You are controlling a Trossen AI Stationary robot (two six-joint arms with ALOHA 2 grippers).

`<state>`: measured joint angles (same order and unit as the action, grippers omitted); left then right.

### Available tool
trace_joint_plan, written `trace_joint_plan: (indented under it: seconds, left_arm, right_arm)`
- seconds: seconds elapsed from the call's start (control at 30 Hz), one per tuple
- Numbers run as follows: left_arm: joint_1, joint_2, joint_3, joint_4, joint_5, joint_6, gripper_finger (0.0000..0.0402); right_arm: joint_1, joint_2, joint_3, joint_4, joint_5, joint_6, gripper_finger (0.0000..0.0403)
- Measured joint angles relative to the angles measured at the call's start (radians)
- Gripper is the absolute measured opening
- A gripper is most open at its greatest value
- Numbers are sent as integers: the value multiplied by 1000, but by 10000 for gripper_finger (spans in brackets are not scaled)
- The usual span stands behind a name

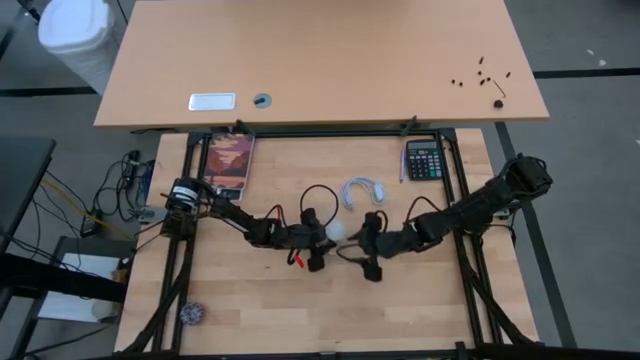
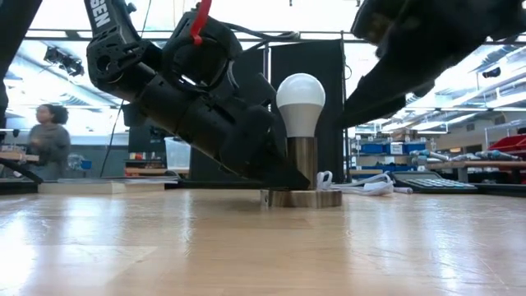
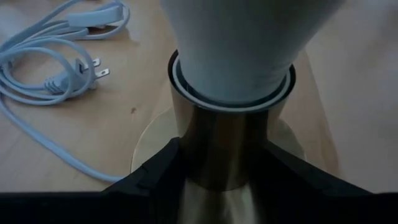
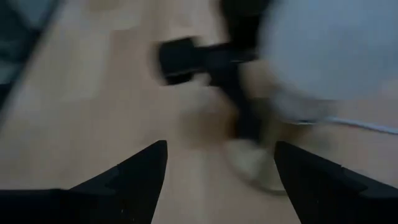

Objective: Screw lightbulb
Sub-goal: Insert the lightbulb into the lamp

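Left gripper [image 1: 318,240] at 9 o'clock of the socket [image 2: 302,197], 2 fingers [image 3: 155,177] pinching its brass stem. Lightbulb [image 2: 300,103] upright in that socket at table centre; likely light, smooth, fragile, best taken gently around the wide dome. Right gripper [image 1: 365,243] at 3 o'clock, near the bulb, fingers [image 4: 140,168] spread wide, holding nothing.

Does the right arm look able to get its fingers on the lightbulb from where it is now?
Probably yes. The lightbulb stands upright in the socket; the left gripper holds only the socket's stem, and the open right gripper is alongside.
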<state>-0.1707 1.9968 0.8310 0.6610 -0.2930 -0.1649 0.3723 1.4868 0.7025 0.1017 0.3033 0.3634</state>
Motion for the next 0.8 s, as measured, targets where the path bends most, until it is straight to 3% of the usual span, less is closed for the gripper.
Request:
trace_joint_plan:
  seconds: [0.13, 0.33, 0.8]
  left_arm:
    - [-1, 0, 0, 13, 47, 6, 198]
    - [-2, 0, -1, 26, 90, 31, 198]
    - [-6, 1, -1, 25, 33, 24, 198]
  right_arm:
    - [-56, 0, 0, 24, 36, -57, 307]
    - [-136, 0, 0, 110, -97, -154, 307]
    - [-53, 0, -1, 75, -115, -118, 307]
